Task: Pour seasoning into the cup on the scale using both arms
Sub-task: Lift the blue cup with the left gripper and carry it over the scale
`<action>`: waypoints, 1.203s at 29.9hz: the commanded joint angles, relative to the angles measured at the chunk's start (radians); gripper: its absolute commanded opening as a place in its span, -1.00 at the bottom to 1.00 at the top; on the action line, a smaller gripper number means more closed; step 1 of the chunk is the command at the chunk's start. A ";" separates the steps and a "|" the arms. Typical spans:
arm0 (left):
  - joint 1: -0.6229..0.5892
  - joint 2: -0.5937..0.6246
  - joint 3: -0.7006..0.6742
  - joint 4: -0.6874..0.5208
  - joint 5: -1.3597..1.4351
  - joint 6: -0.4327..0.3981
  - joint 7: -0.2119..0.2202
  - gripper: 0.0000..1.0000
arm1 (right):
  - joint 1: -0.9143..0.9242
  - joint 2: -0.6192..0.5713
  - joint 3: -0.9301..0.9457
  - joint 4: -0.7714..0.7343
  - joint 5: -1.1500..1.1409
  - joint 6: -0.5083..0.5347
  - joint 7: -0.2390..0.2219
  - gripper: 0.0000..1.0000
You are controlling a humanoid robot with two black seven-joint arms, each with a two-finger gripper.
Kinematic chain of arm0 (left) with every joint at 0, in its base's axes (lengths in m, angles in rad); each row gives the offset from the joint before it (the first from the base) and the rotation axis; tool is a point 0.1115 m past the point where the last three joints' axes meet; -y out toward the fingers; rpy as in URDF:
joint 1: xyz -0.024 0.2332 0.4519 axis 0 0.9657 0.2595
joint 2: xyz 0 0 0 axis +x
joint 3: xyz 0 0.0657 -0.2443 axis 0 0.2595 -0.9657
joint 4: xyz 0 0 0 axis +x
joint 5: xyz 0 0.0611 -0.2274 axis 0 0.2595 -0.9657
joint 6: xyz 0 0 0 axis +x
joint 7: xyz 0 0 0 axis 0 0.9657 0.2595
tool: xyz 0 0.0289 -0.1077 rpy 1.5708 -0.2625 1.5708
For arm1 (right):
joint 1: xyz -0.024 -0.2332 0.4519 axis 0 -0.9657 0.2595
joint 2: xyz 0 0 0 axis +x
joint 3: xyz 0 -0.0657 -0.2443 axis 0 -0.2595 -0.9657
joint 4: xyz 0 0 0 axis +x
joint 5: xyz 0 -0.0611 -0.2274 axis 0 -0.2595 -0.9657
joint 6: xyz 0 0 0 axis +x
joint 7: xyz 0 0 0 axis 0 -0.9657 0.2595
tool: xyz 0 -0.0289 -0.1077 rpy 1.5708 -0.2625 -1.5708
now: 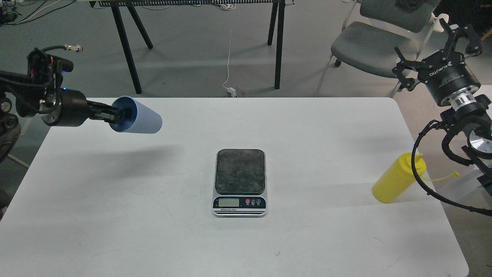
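My left gripper (pixel 122 114) is shut on the rim of the light-blue ribbed cup (pixel 141 120). It holds the cup tilted in the air above the table's left part, mouth toward the arm, left of and above the scale (pixel 240 181). The scale lies flat at the table's middle with nothing on its dark platform. The yellow seasoning bottle (pixel 398 178) stands at the table's right edge, partly behind a black cable. My right gripper (pixel 436 40) is open, raised well above and behind the bottle, holding nothing.
The white table (pixel 307 146) carries only the scale and the bottle. A grey chair (pixel 369 46) stands behind the right corner. Black legs (pixel 127 50) of another table stand at the back. A white cable (pixel 229 54) hangs to the floor.
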 commanded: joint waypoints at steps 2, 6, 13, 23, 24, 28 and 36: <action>-0.101 -0.103 0.003 -0.015 0.033 0.000 0.000 -0.99 | 0.000 -0.001 0.002 0.000 0.000 0.000 0.001 0.99; -0.109 -0.188 0.010 -0.044 0.086 0.000 0.000 -0.98 | 0.000 -0.015 0.009 0.001 0.000 0.000 0.002 0.99; -0.109 -0.257 0.061 -0.173 0.203 0.000 0.000 -0.98 | -0.004 -0.047 0.013 0.003 0.002 0.000 0.005 0.99; -0.103 -0.389 0.081 -0.153 0.295 0.000 0.000 -0.97 | -0.013 -0.048 0.024 0.003 0.002 0.000 0.005 0.99; -0.101 -0.400 0.086 -0.146 0.297 0.000 0.000 -0.97 | -0.013 -0.048 0.024 0.003 0.002 0.000 0.005 0.99; -0.095 -0.436 0.095 -0.091 0.304 0.000 0.000 -0.95 | -0.014 -0.048 0.024 0.003 0.002 0.000 0.005 0.99; -0.098 -0.518 0.187 0.083 0.313 0.000 0.000 -0.94 | -0.014 -0.047 0.024 0.003 0.002 0.000 0.005 0.99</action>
